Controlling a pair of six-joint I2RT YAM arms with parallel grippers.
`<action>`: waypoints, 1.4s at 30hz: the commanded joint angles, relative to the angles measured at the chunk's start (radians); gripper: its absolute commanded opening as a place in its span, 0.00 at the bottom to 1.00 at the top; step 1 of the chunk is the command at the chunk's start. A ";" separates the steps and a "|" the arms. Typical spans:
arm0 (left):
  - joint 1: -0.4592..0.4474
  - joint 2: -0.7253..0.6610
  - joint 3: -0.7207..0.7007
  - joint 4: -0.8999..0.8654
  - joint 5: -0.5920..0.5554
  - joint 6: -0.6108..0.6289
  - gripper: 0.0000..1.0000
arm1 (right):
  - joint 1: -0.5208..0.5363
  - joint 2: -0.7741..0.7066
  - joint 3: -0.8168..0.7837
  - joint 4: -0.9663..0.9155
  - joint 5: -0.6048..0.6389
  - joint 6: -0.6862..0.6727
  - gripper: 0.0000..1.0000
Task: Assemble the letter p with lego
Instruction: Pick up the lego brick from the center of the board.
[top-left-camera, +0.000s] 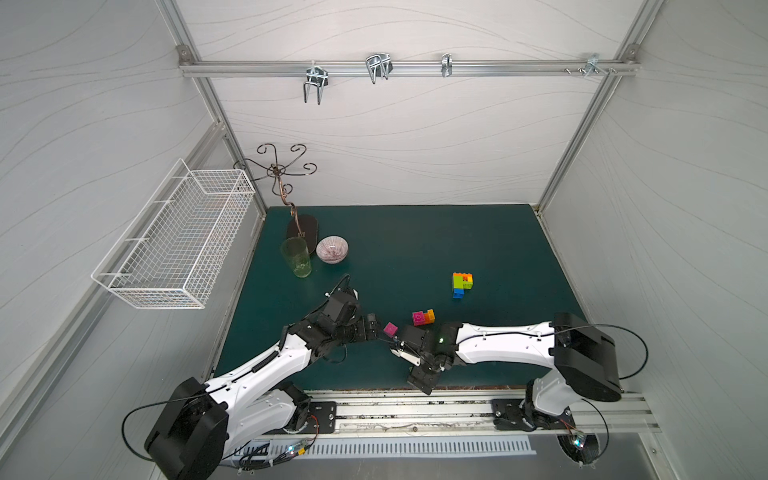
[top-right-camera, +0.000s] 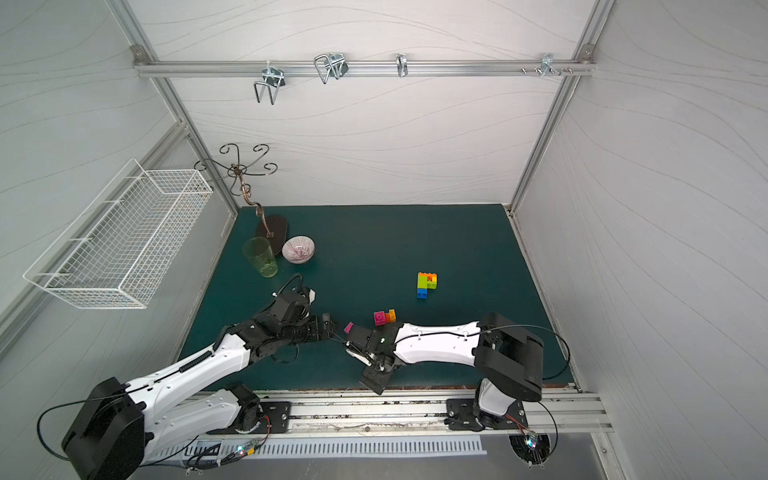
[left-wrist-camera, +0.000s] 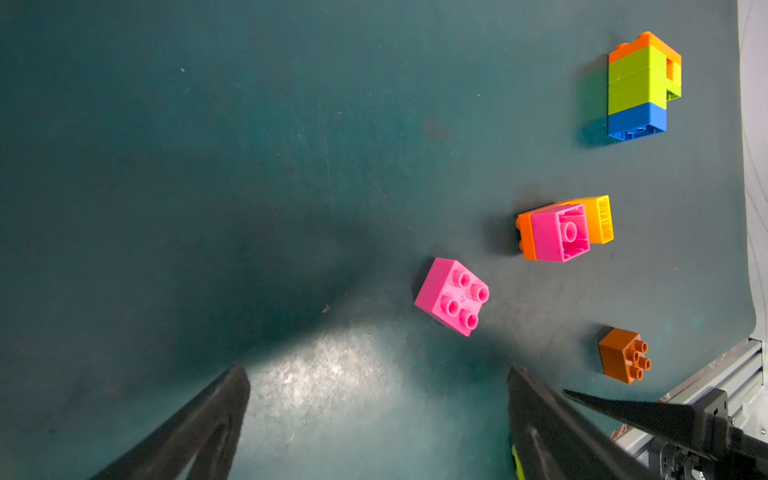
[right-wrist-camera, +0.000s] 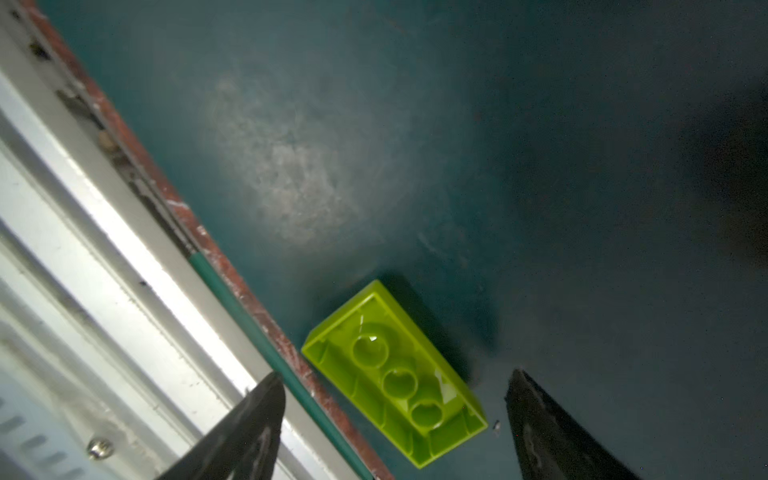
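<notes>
Pincers open and empty over the green mat (left-wrist-camera: 166, 166).
My left pincer (left-wrist-camera: 378, 374) stood wide open short of a magenta brick (left-wrist-camera: 452, 296); my right pincer (right-wrist-camera: 395, 376) gaped over an upturned lime brick (right-wrist-camera: 399, 384), untouched, beside the mat's front edge. I judged such bricks light, rigid and slick, best pinched across flat side walls. The part-built P (left-wrist-camera: 642, 83) lay well apart; white walls (top-left-camera: 415, 145) closed in.

Both top views are bright and evenly lit, with soft shadows and straight lines bowing toward the edges. The wrist views are dimmer: a pale patch of glare sits on the green surface (left-wrist-camera: 324, 374), the magenta brick (left-wrist-camera: 452, 296) throws a short dark shadow, and beside the lime brick (right-wrist-camera: 395, 374) the metal rail (right-wrist-camera: 124, 257) is washed out and blurred.
</notes>
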 joint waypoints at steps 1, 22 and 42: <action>0.019 -0.020 -0.012 0.015 -0.020 -0.010 0.99 | -0.030 0.026 0.020 -0.013 0.021 -0.008 0.79; 0.082 -0.096 -0.056 0.008 0.001 -0.027 0.99 | -0.105 0.024 0.018 -0.005 -0.026 0.030 0.33; 0.085 -0.086 -0.014 0.027 0.004 -0.021 0.99 | -0.308 -0.095 0.218 -0.099 -0.132 -0.611 0.02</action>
